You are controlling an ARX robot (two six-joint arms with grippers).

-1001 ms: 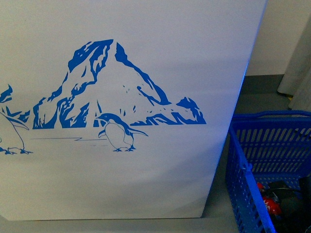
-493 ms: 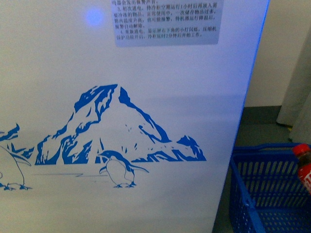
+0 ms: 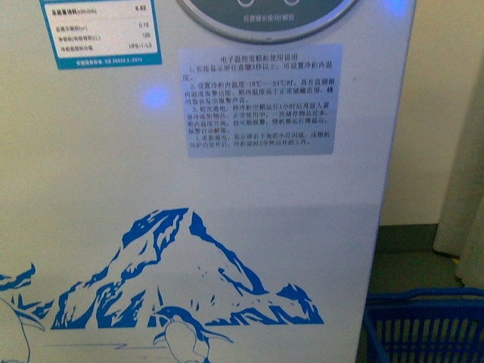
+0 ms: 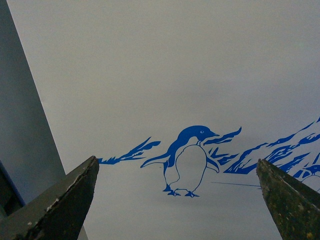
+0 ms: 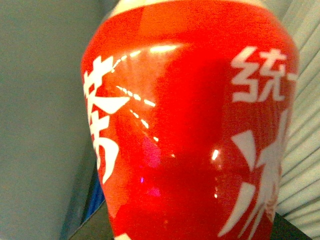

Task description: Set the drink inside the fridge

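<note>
The fridge (image 3: 249, 189) fills the front view as a white front wall with a blue mountain-and-penguin decal, a grey text label and a round control panel at the top. Its lids and inside are out of view. My left gripper (image 4: 177, 200) is open and empty, its dark fingers (image 4: 60, 200) spread in front of the fridge wall's penguin decal (image 4: 187, 160). My right gripper is shut on the drink (image 5: 190, 125), whose red label with white lettering fills the right wrist view; its cap and base are hidden. Neither gripper shows in the front view.
A blue plastic shopping basket (image 3: 423, 325) stands on the grey floor to the right of the fridge. A pale wall and a light curtain (image 3: 465, 234) are behind it. A grey surface (image 4: 25, 125) runs beside the fridge in the left wrist view.
The front view has risen: the decal moved down the picture and the label and control panel came into view. The drink, seen at the right edge half a second ago, has left the front view.
</note>
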